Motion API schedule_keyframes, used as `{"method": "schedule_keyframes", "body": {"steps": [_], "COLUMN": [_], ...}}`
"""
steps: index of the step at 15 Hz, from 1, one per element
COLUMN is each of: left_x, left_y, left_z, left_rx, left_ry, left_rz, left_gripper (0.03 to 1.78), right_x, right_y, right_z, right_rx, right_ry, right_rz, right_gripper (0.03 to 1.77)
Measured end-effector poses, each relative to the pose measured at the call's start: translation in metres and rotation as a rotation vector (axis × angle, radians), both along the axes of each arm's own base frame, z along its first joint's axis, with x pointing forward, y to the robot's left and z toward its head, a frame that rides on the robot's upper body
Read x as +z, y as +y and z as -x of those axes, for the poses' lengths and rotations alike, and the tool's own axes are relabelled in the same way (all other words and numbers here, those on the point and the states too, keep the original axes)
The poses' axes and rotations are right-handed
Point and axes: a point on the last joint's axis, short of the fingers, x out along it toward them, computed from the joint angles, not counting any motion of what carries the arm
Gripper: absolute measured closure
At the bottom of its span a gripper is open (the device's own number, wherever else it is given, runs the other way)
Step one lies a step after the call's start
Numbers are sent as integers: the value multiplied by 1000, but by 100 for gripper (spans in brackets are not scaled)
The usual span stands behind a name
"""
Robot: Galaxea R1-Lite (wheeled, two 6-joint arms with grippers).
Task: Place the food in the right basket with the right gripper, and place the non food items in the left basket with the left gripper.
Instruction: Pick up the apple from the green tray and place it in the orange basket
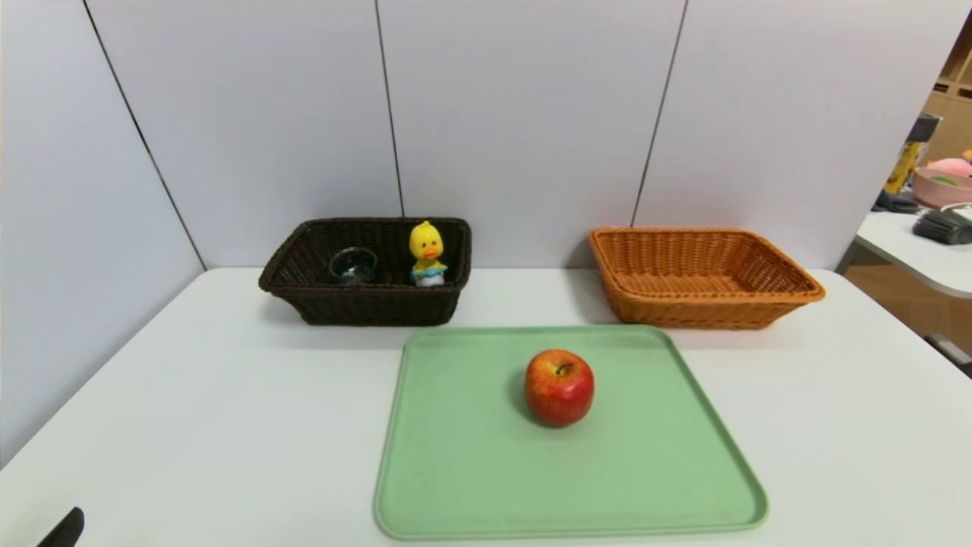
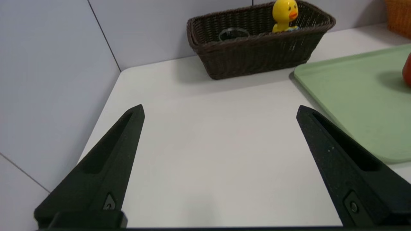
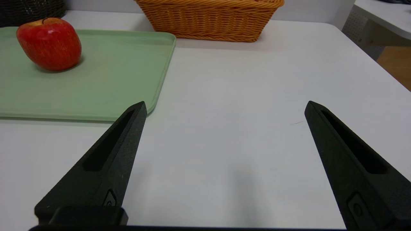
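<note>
Two non-food items, glass cup (image 1: 353, 265) and duck toy (image 1: 427, 254), sit in the dark basket (image 1: 364, 304); the left gripper (image 2: 220, 110) hangs wide and empty. Next, the right gripper (image 3: 225, 106), fingers wide, must reach the apple (image 3: 48, 43) on the green tray (image 3: 106, 80), well beyond its fingertips, then the orange basket (image 3: 208, 22).

The left pincer (image 2: 220, 110) points level and forward, its two black fingers (image 2: 106, 160) spread wide with nothing between them. The right pincer (image 3: 225, 107) is posed alike, fingers wide apart and empty. A dark sliver at the head view's lower left corner is probably the left arm.
</note>
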Motion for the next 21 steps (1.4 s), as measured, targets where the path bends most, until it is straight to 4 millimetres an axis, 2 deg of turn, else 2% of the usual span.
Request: {"method": "schedule_keyframes", "body": {"steps": [4, 7, 14, 21], "left_x": [-41, -63, -65, -66], "left_y": [-1, 0, 1, 1], "left_z": [12, 20, 22, 22], "left_rx": [3, 22, 77, 80], "left_ry": [28, 102, 85, 84], "left_rz": [-3, -3, 123, 127], "left_gripper": [12, 12, 12, 12], "right_x": [0, 0, 0, 0], "right_y": [0, 0, 0, 0], "right_z": [0, 0, 0, 0], "right_rx": [0, 0, 0, 0], "right_ry": [0, 0, 0, 0], "right_rz": [0, 0, 0, 0], "right_gripper": [10, 10, 10, 10]}}
